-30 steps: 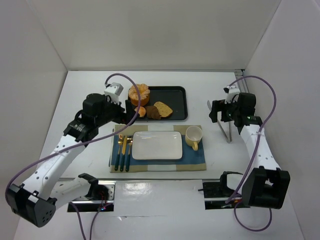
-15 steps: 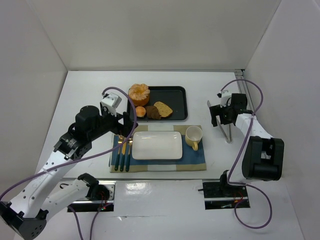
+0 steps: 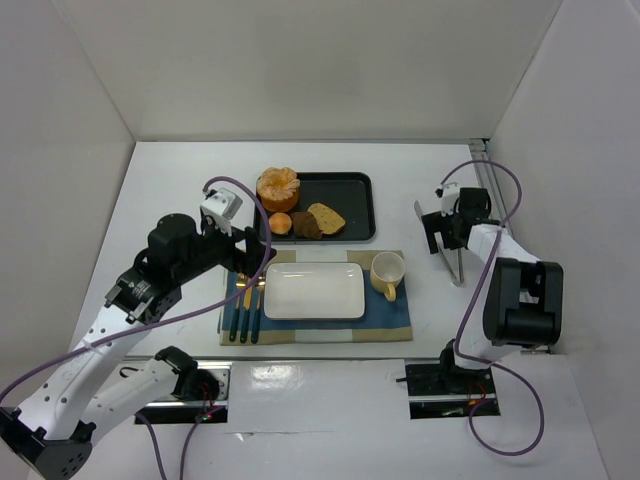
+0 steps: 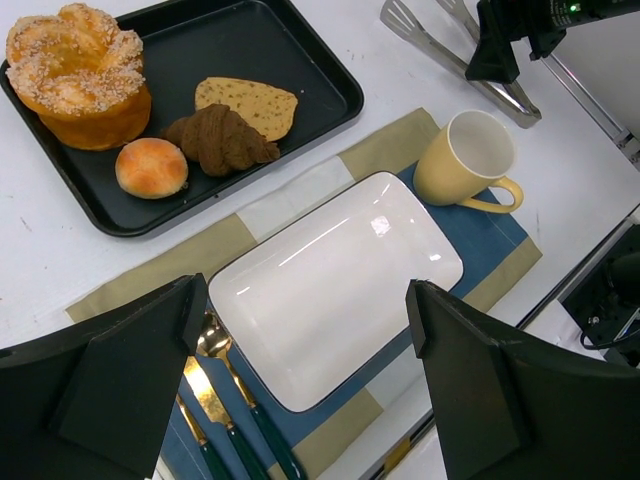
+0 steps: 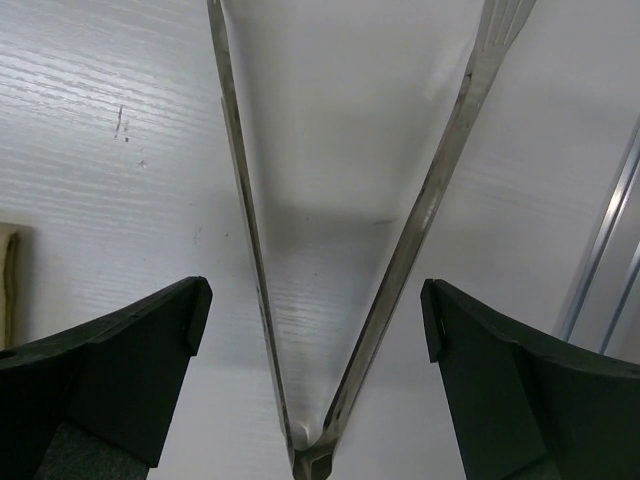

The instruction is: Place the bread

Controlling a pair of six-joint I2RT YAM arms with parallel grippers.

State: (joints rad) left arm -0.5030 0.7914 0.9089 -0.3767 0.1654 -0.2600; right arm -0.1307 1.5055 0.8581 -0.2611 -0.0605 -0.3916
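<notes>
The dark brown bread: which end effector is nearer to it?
Left. The left end effector hovers just front-left of the bread, by the tray; the right end effector is far right, over the tongs.

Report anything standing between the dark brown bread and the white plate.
Nothing visible blocks it. Only the low near rim of the black tray lies between the dark brown lumpy bread and the white rectangular plate. The small round orange bun sits beside the bread, off that line.

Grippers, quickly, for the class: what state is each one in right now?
Left gripper: open, holding nothing.
Right gripper: open, straddling the tongs, not gripping them.
</notes>
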